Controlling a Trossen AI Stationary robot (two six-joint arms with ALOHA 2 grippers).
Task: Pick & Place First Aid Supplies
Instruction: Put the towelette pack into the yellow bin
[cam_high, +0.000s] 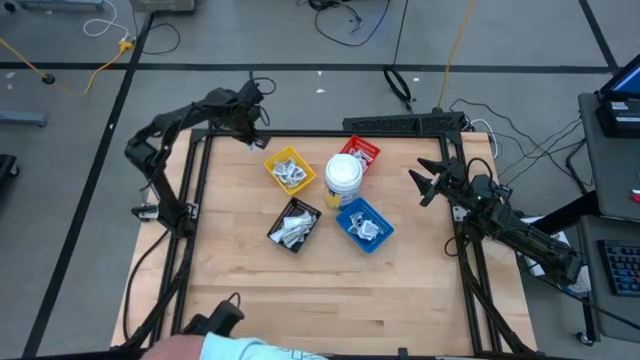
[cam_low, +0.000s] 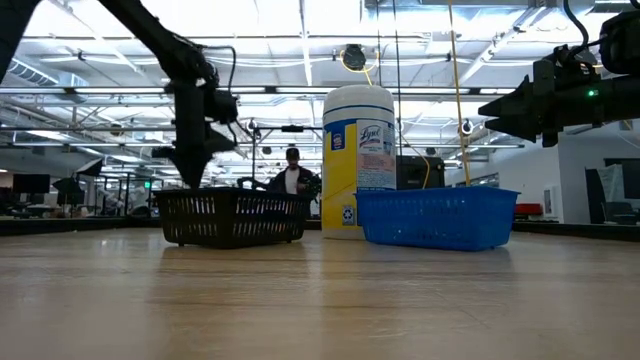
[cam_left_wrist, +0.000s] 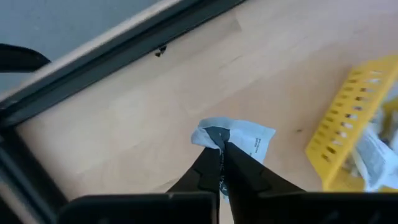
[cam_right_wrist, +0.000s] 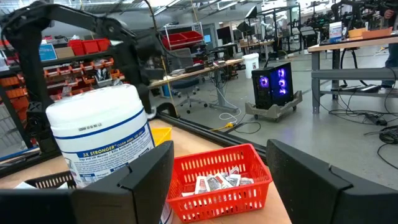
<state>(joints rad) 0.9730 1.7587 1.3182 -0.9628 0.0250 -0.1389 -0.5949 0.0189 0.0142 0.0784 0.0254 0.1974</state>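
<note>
My left gripper (cam_high: 256, 138) hangs over the table's far left corner, pointing down, shut on one small white first aid packet (cam_left_wrist: 239, 138) with dark print. Just to its right stands the yellow tray (cam_high: 290, 170) with more packets. The red tray (cam_high: 360, 153), the blue tray (cam_high: 365, 225) and the black tray (cam_high: 295, 226) also hold packets. My right gripper (cam_high: 425, 180) waits at the table's right side, level and open, with nothing between its fingers (cam_right_wrist: 134, 180). My left gripper pinches the packet between its two fingertips (cam_left_wrist: 214, 163) from above, pointing down. The fingers are on the crumpled part by the dark print (cam_left_wrist: 217, 135). The rest of the packet sticks out sideways past the tips, and it looks lifted clear of the wood.
A round white tub (cam_high: 343, 175) stands between the trays. A black frame rail (cam_left_wrist: 93, 68) runs along the table's far edge close to my left gripper. A person's pale sleeve (cam_high: 260, 350) shows at the near edge. Bare wood lies to the near left.
</note>
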